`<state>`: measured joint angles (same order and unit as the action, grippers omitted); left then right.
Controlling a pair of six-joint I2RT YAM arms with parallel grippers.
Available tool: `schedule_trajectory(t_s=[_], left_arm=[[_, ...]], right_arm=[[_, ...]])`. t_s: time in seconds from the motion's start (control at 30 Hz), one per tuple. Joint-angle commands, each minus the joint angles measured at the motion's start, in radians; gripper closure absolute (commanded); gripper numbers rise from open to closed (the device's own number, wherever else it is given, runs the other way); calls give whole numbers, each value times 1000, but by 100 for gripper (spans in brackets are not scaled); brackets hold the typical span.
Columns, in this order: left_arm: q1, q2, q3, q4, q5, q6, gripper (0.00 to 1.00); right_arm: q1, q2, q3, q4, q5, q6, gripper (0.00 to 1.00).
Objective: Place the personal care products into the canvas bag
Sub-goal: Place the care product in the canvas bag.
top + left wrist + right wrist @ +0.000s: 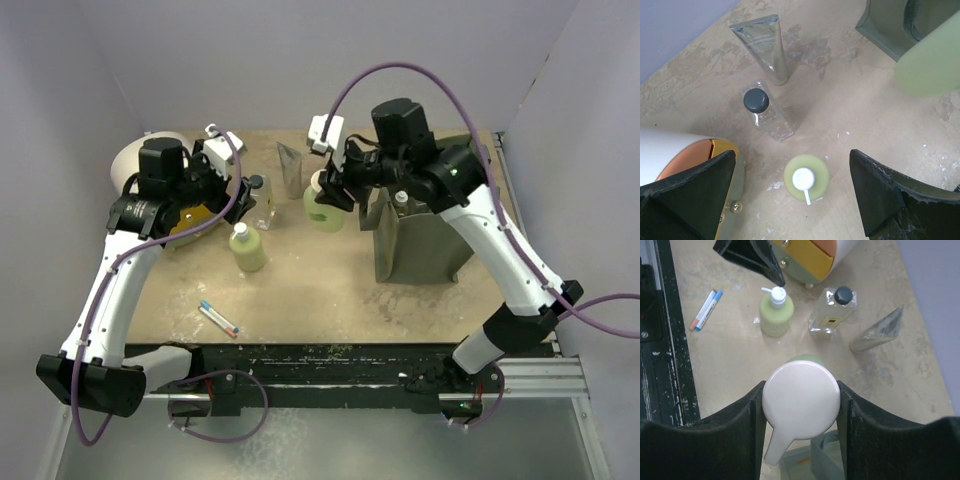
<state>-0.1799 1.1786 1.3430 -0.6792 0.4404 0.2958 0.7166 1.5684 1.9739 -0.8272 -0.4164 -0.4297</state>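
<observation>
My right gripper [335, 190] is shut on the white pump head [801, 400] of a large pale green bottle [325, 207] and holds it off the table, just left of the olive canvas bag [420, 245]. The bag's rim [825, 460] shows below the pump. My left gripper [215, 185] is open and empty above a small pale green pump bottle [806, 177], which stands between its fingers [880, 190]. A clear bottle with a black cap [762, 112] and a silver-grey tube [765, 45] stand beyond it.
A white and orange domed box [150, 170] sits at the far left, close under my left gripper. Two markers, one blue and one white with a red end, lie near the front edge. Grey walls enclose the table.
</observation>
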Motion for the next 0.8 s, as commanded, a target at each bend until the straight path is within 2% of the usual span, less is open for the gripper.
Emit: schedule_trajectory(t_s=[0.0, 0.17, 0.5, 0.77], left_arm=[[-9, -3, -9, 26, 7, 19, 2], [-19, -5, -17, 34, 5, 23, 2], [-73, 6, -7, 32, -3, 31, 2], [-147, 39, 27, 48, 62, 23, 4]], right_arm=[[-23, -55, 185, -5, 25, 23, 100], [-70, -62, 299, -51, 53, 46, 100], [-241, -111, 432, -67, 70, 94, 100], [-425, -180, 418, -50, 109, 114, 100]])
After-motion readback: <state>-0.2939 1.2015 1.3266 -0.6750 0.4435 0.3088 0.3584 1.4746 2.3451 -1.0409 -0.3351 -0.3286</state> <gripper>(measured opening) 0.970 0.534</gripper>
